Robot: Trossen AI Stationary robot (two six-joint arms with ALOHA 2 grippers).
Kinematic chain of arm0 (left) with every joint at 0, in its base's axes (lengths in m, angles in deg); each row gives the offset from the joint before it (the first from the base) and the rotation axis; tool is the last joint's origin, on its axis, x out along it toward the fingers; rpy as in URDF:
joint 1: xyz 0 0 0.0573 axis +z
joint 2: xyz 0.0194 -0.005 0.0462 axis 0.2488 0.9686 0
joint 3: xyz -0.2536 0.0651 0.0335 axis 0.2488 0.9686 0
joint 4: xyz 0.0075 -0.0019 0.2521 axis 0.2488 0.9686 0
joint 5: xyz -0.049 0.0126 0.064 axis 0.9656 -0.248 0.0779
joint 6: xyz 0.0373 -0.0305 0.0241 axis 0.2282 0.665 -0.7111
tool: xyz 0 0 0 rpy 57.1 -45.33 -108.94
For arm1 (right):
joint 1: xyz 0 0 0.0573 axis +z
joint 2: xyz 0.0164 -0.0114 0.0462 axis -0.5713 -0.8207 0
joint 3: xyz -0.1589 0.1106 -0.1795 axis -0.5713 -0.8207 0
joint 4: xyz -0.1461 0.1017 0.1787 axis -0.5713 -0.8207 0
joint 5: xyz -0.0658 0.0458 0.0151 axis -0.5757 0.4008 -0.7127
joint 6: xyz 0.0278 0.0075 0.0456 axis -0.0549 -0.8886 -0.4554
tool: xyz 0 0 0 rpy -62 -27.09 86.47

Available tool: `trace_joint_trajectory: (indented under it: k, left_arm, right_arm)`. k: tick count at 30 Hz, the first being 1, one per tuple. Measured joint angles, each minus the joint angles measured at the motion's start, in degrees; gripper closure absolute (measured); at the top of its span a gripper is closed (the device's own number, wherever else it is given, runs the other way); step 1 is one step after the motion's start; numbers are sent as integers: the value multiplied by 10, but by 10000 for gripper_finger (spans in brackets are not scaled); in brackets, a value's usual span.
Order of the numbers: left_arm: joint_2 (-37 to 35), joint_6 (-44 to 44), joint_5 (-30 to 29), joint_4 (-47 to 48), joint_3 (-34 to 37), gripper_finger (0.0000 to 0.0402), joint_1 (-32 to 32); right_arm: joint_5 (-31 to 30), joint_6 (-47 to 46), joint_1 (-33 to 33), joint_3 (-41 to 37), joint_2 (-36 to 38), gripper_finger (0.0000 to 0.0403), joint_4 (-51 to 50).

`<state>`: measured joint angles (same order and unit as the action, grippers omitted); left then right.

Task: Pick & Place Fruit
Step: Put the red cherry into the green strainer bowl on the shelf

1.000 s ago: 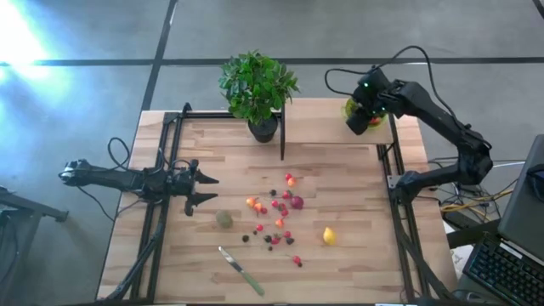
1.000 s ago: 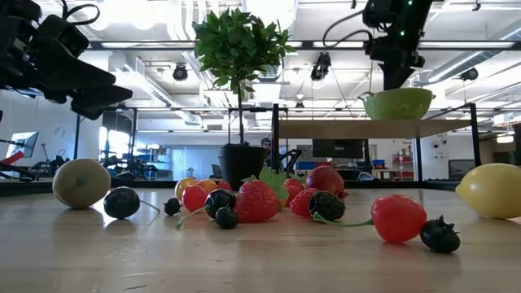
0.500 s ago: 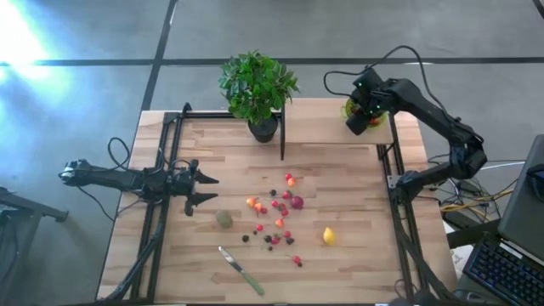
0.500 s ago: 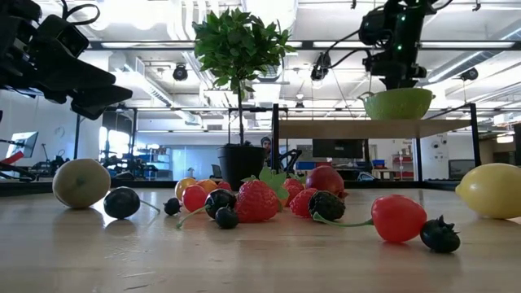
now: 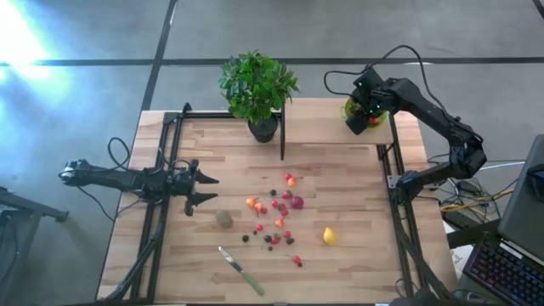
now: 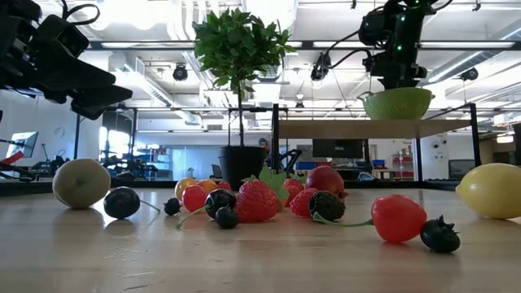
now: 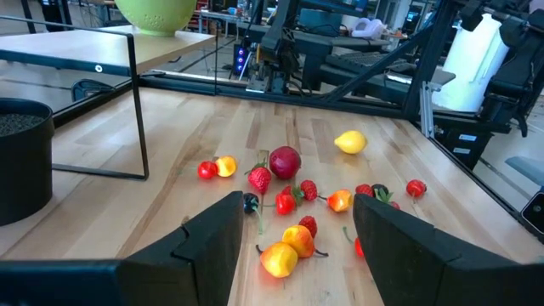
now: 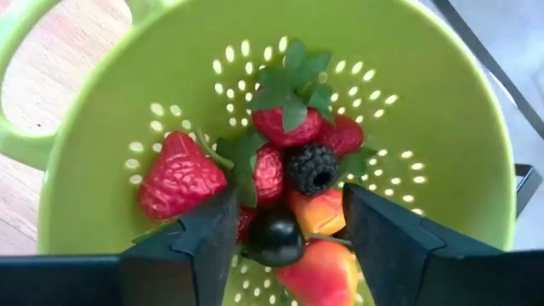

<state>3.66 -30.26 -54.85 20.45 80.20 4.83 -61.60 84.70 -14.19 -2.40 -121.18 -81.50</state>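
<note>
Many small toy fruits lie scattered mid-table, with a yellow lemon and a dull-green ball beside them. More fruit, strawberries and dark berries, lies inside the lime-green perforated bowl on the raised shelf at the far right. My right gripper hangs open just above that bowl, pointing steeply down, and a dark berry lies in the bowl below the gap between its fingers. My left gripper waits open above the table's left side, its fingers level and pointing at the scattered fruit.
A potted plant stands at the far middle beside the shelf's black post. A green-handled knife lies near the front edge. Black frame rails run along the table's left and right sides.
My right gripper has sunk a little toward the green bowl and tipped slightly, and its fingers are opening. The fruit on the table has stayed where it was.
</note>
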Motion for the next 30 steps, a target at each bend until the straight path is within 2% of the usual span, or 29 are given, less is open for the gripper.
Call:
trace_joint_trajectory:
  k: [10, 17, 23, 30]
  left_arm:
    - [0, 0, 0, 0, 0, 172, 0]
    - [0, 0, 0, 0, 0, 172, 0]
    - [0, 0, 0, 0, 0, 172, 0]
    - [0, 0, 0, 0, 0, 172, 0]
  right_arm:
    - [4, 3, 0, 33, 27, 159, 2]
    - [64, 14, 31, 34, 83, 178, 15]
    - [124, -10, 111, 34, 131, 198, 82]
    - [125, -42, 278, 32, 144, 214, 140]
